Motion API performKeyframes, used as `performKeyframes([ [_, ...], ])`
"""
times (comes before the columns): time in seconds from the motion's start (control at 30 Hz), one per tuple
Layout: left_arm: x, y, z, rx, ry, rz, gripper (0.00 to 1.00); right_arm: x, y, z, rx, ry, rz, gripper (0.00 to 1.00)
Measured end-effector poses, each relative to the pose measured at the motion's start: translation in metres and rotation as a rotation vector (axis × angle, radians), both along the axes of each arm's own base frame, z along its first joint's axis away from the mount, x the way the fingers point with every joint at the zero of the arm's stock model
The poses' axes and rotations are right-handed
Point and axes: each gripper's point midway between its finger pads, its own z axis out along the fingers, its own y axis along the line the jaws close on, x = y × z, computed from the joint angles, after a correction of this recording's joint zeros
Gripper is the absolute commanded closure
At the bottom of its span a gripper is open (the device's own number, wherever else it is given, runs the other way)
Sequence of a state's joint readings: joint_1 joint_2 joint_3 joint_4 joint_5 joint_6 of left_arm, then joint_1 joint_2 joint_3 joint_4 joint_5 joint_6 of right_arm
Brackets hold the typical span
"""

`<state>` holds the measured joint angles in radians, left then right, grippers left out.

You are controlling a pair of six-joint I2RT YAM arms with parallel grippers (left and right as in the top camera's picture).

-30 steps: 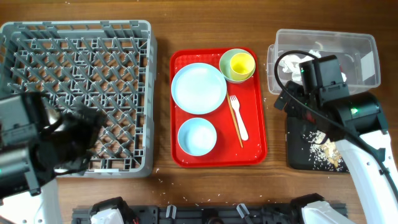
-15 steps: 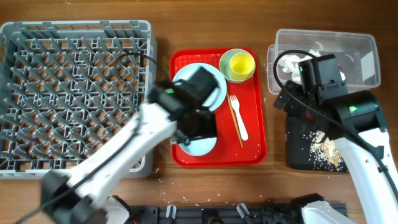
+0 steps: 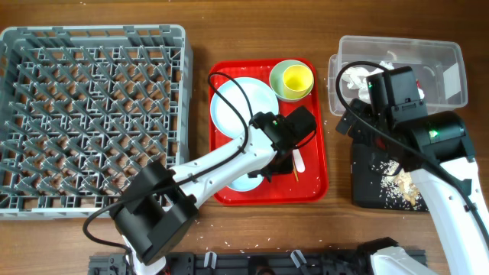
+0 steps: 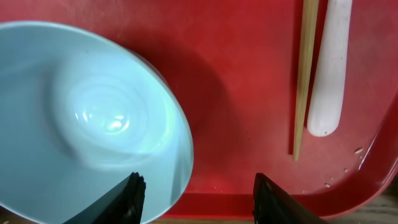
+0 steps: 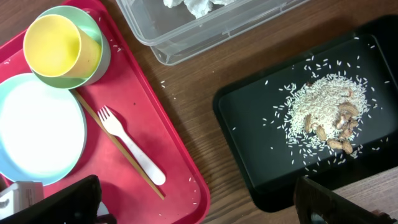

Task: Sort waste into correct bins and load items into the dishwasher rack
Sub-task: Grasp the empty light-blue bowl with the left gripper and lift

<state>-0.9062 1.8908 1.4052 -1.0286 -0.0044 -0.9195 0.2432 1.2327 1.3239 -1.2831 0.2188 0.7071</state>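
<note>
Pale small bowl (image 4: 81, 118), rim btwn L gripper (image 4: 200, 194) jaws; R gripper (image 5: 199, 200) agape.

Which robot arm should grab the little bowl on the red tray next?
Left. Its pincer hangs right over the small bowl, with the rim between its open jaws. The right pincer is off to the side, by the black tray.

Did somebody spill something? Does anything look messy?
Yes. Loose off-white rice grains are heaped on the flat black rectangular tray. Stray grains are sprinkled over the brown wooden table and the red plastic serving tray. Some brown bits sit in the heap; I cannot tell what they are.
</note>
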Motion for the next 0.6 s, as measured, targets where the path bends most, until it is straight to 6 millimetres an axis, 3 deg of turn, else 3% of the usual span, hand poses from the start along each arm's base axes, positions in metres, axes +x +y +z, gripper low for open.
performKeyframes([
  [0.17, 0.011, -0.006, -0.001, -0.020, -0.055, 0.003, 0.45, 0.000, 0.000, 0.000, 0.000, 0.000, 0.000, 0.00],
  [0.33, 0.008, 0.000, -0.023, -0.018, -0.058, 0.023, 0.46, 0.000, 0.000, 0.000, 0.000, -0.002, 0.000, 0.00],
  [0.43, 0.005, 0.003, -0.028, -0.009, -0.050, 0.040, 0.66, 0.002, 0.000, 0.001, 0.002, -0.008, 0.000, 0.00],
  [0.6, 0.007, 0.004, -0.028, -0.005, -0.056, 0.048, 0.69, 0.002, 0.001, 0.001, 0.002, -0.010, 0.000, 0.00],
])
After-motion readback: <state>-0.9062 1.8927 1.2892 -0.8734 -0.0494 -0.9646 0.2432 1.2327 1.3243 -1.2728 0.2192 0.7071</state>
